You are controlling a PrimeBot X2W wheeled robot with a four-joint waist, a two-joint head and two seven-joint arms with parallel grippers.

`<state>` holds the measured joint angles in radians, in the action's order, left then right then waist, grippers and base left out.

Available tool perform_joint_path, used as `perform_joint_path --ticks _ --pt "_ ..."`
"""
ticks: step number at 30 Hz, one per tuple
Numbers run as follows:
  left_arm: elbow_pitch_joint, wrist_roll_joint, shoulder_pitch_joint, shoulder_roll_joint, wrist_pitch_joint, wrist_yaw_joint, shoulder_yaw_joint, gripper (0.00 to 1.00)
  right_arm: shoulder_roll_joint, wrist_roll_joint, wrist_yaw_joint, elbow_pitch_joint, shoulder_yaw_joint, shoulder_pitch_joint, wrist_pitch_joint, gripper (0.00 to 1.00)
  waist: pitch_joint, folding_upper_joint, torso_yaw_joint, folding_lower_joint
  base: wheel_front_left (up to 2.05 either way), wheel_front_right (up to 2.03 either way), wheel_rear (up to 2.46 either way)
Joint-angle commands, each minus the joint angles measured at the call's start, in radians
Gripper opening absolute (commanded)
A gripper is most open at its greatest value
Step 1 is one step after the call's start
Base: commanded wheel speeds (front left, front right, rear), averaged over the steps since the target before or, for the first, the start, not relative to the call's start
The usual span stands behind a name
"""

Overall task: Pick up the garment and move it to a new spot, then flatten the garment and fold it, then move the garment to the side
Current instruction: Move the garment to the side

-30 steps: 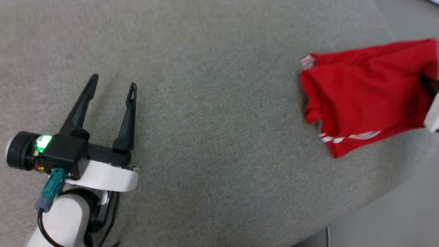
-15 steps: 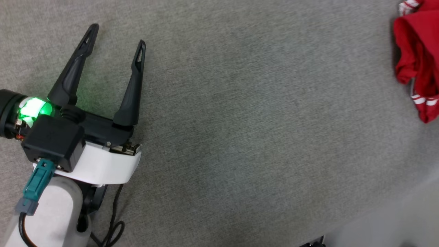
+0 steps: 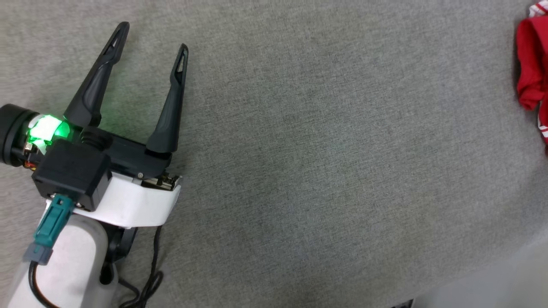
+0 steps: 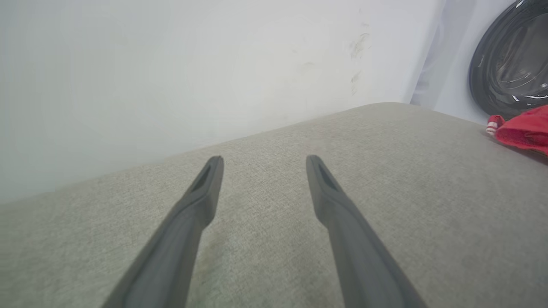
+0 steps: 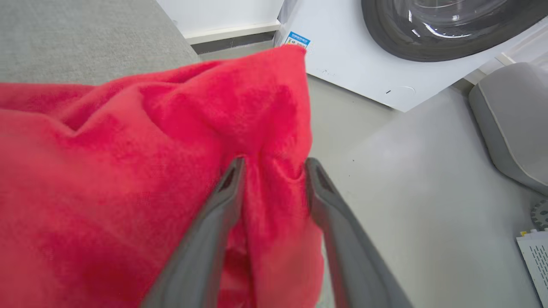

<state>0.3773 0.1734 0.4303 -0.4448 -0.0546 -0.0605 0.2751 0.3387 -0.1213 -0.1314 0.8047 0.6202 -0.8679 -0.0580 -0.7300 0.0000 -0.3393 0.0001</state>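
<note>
The garment [image 3: 531,64], red with a white-and-red striped trim, lies bunched at the far right edge of the grey fabric surface [image 3: 299,149] in the head view. My left gripper [image 3: 154,37] hovers open over the left of that surface, far from the garment, with nothing between its fingers. The left wrist view shows the same open left gripper [image 4: 264,160] and the garment [image 4: 522,132] at the right edge. In the right wrist view my right gripper [image 5: 275,162] has its fingers parted, with a fold of the garment [image 5: 128,149] between them at the surface's edge.
The grey surface ends at the lower right, where pale floor [image 3: 492,282] begins. A white washing machine with a dark round door [image 5: 428,25] stands beyond the garment. A grey cushioned seat [image 5: 509,124] and a white box [image 5: 535,265] sit on the floor.
The head view has swung left, so the garment has slid from the right part of the picture to its very edge. The left gripper stays open and looks closer.
</note>
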Motion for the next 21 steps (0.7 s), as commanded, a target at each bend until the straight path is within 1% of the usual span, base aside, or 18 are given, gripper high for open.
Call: perform_joint_path --ticks 1,4,9,13,14,16,21 --pt "-0.014 0.006 -0.014 0.004 -0.011 -0.005 -0.001 1.00 -0.009 -0.024 0.002 -0.022 0.024 0.019 0.026 1.00 0.026 0.0000 0.007 -0.0001 0.00 0.00 0.00" --pt "-0.041 0.016 -0.031 0.016 -0.030 -0.013 0.003 1.00 -0.015 -0.057 0.002 -0.056 0.049 0.041 0.068 1.00 0.071 0.0000 0.018 -0.0001 0.00 0.00 0.00" --pt "-0.107 0.036 -0.090 0.041 -0.069 -0.032 0.007 1.00 -0.010 -0.052 0.002 -0.075 0.023 0.085 0.149 1.00 0.176 0.0000 0.034 -0.0001 0.00 0.00 0.00" --pt "-0.160 0.056 -0.145 0.063 -0.095 -0.047 0.011 1.00 -0.002 -0.024 0.002 -0.076 -0.044 0.137 0.200 1.00 0.258 0.0000 0.049 -0.0001 0.00 0.00 0.00" --pt "-0.160 0.056 -0.145 0.063 -0.095 -0.047 0.011 1.00 -0.002 -0.024 0.002 -0.076 -0.044 0.137 0.200 1.00 0.258 0.0000 0.049 -0.0001 0.00 0.00 0.00" --pt "-0.184 0.068 -0.167 0.073 -0.106 -0.053 0.017 1.00 0.000 -0.001 0.002 -0.078 -0.073 0.172 0.226 1.00 0.296 0.0000 0.059 -0.0001 0.00 0.00 0.00" --pt "-0.252 0.097 -0.223 0.109 -0.135 -0.062 0.032 1.00 -0.021 0.064 0.002 -0.095 -0.177 0.264 0.277 1.00 0.396 0.0000 0.084 -0.0001 0.00 0.00 0.00"
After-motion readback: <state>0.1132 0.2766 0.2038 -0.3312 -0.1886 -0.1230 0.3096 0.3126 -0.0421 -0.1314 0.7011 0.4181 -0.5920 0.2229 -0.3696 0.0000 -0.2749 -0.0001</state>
